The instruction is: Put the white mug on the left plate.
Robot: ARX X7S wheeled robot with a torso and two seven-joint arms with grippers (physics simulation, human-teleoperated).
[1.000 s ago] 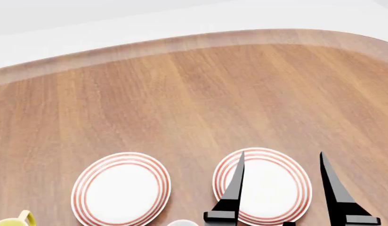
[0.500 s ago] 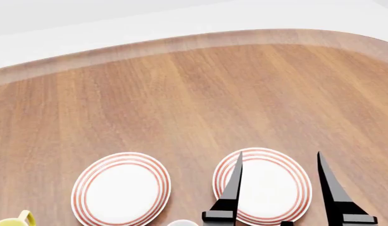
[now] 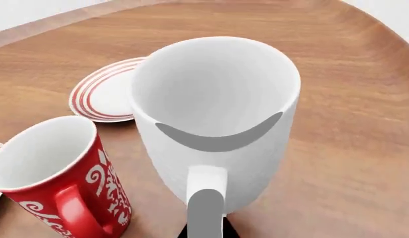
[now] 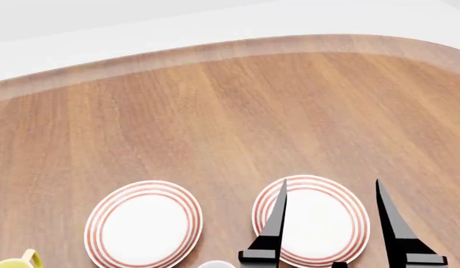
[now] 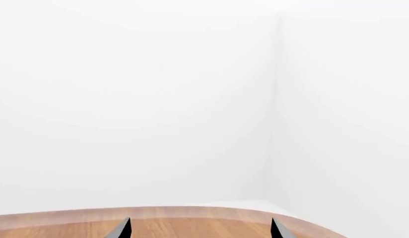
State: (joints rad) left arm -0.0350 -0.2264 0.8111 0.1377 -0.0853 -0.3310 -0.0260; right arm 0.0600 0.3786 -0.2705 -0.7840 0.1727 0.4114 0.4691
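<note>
The white mug [image 3: 218, 114] fills the left wrist view, upright on the wood with its loop handle turned toward the camera. My left gripper [image 3: 206, 231] shows only as two dark finger stubs pressed against either side of that handle. In the head view only a sliver of the red mug's rim [image 4: 215, 264] shows at the bottom edge. The left plate [image 4: 143, 223], white with red rings, lies bare just beyond it. My right gripper [image 4: 330, 184] hangs open over the right plate [image 4: 310, 245], with nothing between its fingers.
A small red patterned mug [image 3: 59, 178] stands close beside the white mug. A ringed plate [image 3: 102, 94] lies behind them. A yellow mug handle [image 4: 29, 259] peeks in at the head view's bottom left. The table's curved far edge [image 4: 230, 47] meets a white wall.
My right gripper's fingers have drifted slightly to the left in the head view. The plates and mugs have not moved.
</note>
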